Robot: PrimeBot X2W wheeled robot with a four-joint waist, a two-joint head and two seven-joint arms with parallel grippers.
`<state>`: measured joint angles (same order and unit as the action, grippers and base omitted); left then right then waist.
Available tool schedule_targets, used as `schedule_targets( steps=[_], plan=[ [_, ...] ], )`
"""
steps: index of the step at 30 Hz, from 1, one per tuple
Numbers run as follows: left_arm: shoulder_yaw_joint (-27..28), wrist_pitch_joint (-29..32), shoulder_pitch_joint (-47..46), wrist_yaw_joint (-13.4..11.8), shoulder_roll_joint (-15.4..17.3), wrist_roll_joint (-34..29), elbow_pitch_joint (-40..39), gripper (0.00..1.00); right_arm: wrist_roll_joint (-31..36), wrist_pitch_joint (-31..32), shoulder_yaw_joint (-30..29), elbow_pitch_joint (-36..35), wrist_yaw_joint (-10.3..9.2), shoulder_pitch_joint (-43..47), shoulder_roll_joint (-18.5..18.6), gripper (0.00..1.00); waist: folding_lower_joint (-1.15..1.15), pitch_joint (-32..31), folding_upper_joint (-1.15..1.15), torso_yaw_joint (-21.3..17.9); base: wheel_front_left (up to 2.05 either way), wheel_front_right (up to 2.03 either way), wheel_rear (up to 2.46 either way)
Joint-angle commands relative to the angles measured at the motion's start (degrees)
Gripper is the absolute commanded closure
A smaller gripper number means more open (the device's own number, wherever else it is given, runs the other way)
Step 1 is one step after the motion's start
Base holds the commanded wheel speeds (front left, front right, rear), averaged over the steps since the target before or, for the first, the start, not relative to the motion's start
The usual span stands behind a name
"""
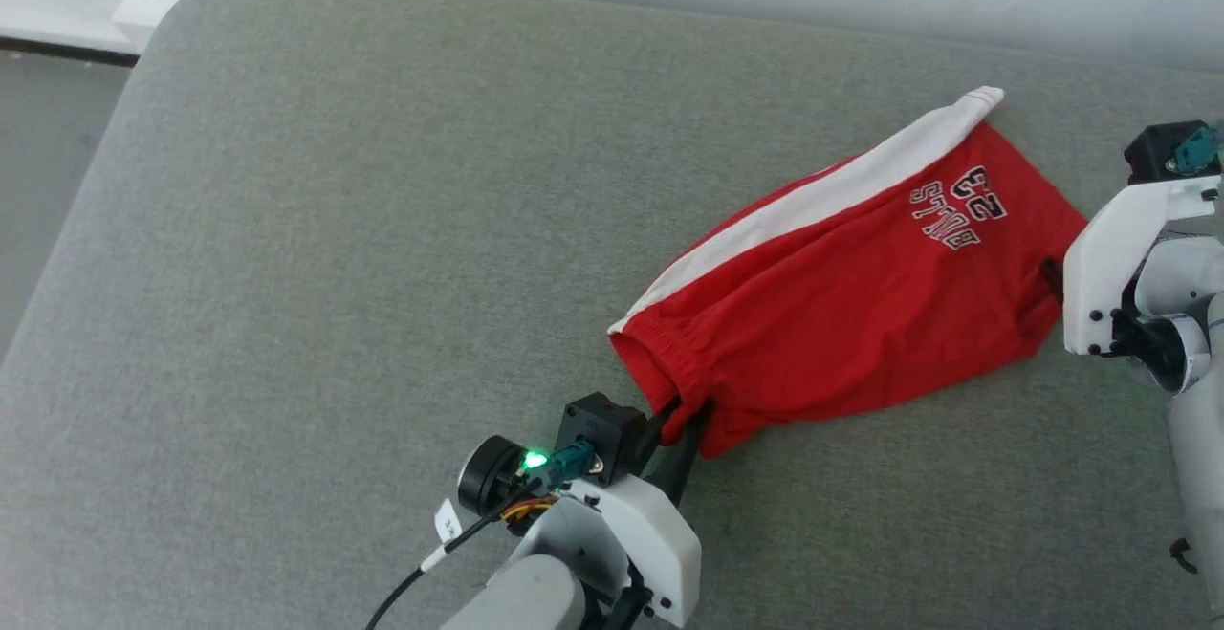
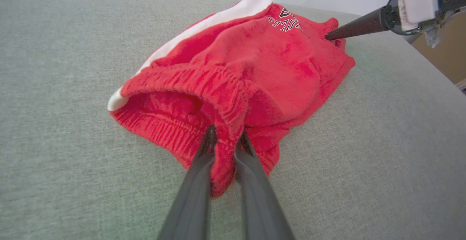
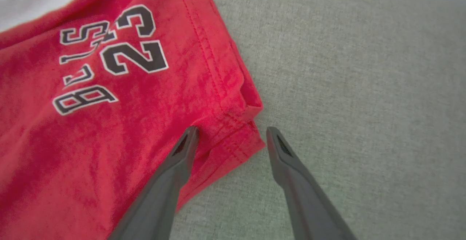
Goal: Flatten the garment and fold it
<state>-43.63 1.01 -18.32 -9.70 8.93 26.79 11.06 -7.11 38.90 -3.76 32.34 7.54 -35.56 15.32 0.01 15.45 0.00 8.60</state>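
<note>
Garment (image 1: 841, 295): kinda crumpled red heap on grey cushion (image 1: 335, 228), right of centre in head view. Bottom middle, left gripper (image 2: 226, 135) clamped tight on bunched waistband (image 2: 204, 76). Farther up at right edge, right gripper (image 3: 232, 130) spread wide, straddling hem corner (image 3: 236, 120) by BULLS 23 lettering (image 3: 109, 61), nothing pinched yet.

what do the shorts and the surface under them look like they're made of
The shorts look like thin, soft, matte knit fabric, maybe polyester or cotton: they bunch limply, with a gathered waistband and stitched hem. The surface looks like matte grey woven upholstery, probably padded: fine weave texture, rounded corner.
</note>
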Motion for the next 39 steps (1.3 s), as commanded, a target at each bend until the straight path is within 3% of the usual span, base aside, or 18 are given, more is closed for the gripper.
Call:
schedule_targets(
  steps=[1, 8, 9, 10, 11, 18, 24, 32, 39],
  plan=[
    [-0.33, -0.57, -1.27, 0.48, -0.36, -0.64, 0.49, 1.0, 1.31, 0.51, -0.3, 2.08, -0.05, -1.51, -0.19, 0.0, -0.01, 1.36, 0.0, 1.46, 0.0, 0.0, 0.0],
    [-0.76, -1.38, -2.16, 0.83, -1.02, -0.65, 1.53, 1.0, 2.45, 1.99, 0.71, 7.78, -0.05, -2.96, -0.33, 0.0, -0.01, 2.11, 0.0, 1.98, 0.0, 0.0, 0.0],
    [-0.76, -1.53, -2.23, 0.89, -1.04, -0.59, 1.75, 1.0, 2.29, 2.69, 1.14, 8.69, -0.05, -2.84, -0.27, 0.53, -0.01, 2.15, 0.0, 1.97, 0.0, 0.0, 0.0],
    [-0.74, -1.67, -2.27, 0.95, -1.02, -0.52, 2.0, 1.0, 1.92, 3.45, 1.48, 9.51, -0.05, -2.72, -0.23, 0.95, -0.01, 2.11, 0.0, 1.94, 0.0, 0.0, 0.0],
    [-0.71, -1.79, -2.28, 1.0, -0.98, -0.44, 2.28, 1.0, 1.34, 4.13, 1.8, 10.15, -0.05, -2.6, -0.23, 1.0, -0.01, 1.99, 0.0, 1.85, 0.0, 0.0, 0.0],
    [0.03, -2.57, -1.55, 1.14, 0.27, 0.5, 4.27, 1.0, -4.13, 2.59, 1.16, 10.98, -0.05, -1.38, -0.29, 1.0, -0.01, -1.07, 0.0, -0.25, 0.0, 0.0, 0.0],
    [1.8, -3.24, -0.49, 0.95, 2.41, 1.88, 5.18, 1.0, -14.59, 0.7, -0.48, 7.07, -0.05, 2.86, -1.19, 1.0, -0.01, -5.16, 0.0, -2.82, 0.0, 0.0, 0.0],
    [3.9, -3.18, 2.55, 0.56, 6.16, 3.92, 4.07, 1.0, -23.01, 0.24, -0.24, -6.83, -0.05, 16.52, -0.27, 1.0, -0.01, -9.57, 0.0, -5.98, 0.0, 0.0, 0.0],
    [4.21, -1.83, 6.08, 1.24, 8.89, 5.94, 2.02, 1.0, -24.93, 1.12, -4.67, -23.81, -0.05, 32.0, -3.99, 1.0, -0.01, -11.77, 0.0, -7.53, 0.0, 0.0, 0.0]
  ],
)
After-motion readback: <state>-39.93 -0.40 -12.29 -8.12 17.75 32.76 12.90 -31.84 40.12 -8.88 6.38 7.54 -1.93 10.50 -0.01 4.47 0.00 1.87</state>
